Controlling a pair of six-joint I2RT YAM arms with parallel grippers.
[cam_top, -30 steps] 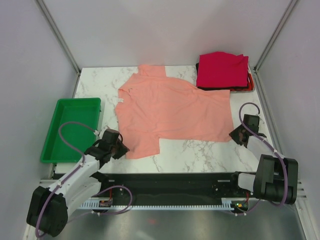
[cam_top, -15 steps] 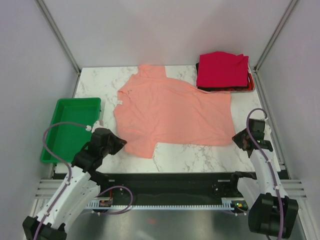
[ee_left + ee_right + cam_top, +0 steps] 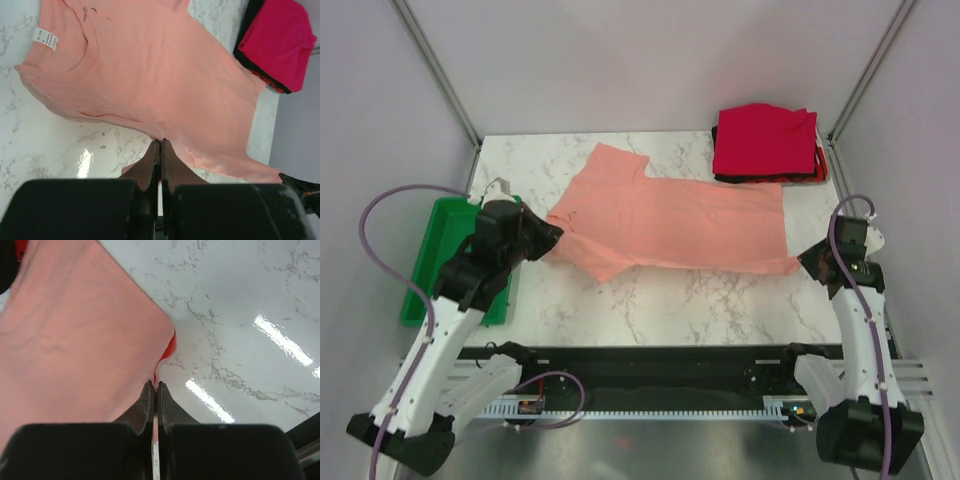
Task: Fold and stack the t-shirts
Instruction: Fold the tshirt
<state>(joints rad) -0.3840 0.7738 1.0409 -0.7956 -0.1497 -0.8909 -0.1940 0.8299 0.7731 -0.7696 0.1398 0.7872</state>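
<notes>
I've got left fingers (image 3: 156, 150) and right fingers (image 3: 149, 392) both pinched shut on the plain salmon-pink cloth t-shirt (image 3: 670, 215), at opposite ends of its near edge.

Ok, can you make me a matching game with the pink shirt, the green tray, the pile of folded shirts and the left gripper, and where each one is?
Things:
1. pink t-shirt
2. green tray
3. folded shirt pile
4. left gripper

Places or states:
A. far right corner of the table
B. shut on the pink t-shirt
C. left edge of the table
D. stretched across the middle of the table

Pairs: 1-D, 2-C, 3-A, 4-B
</notes>
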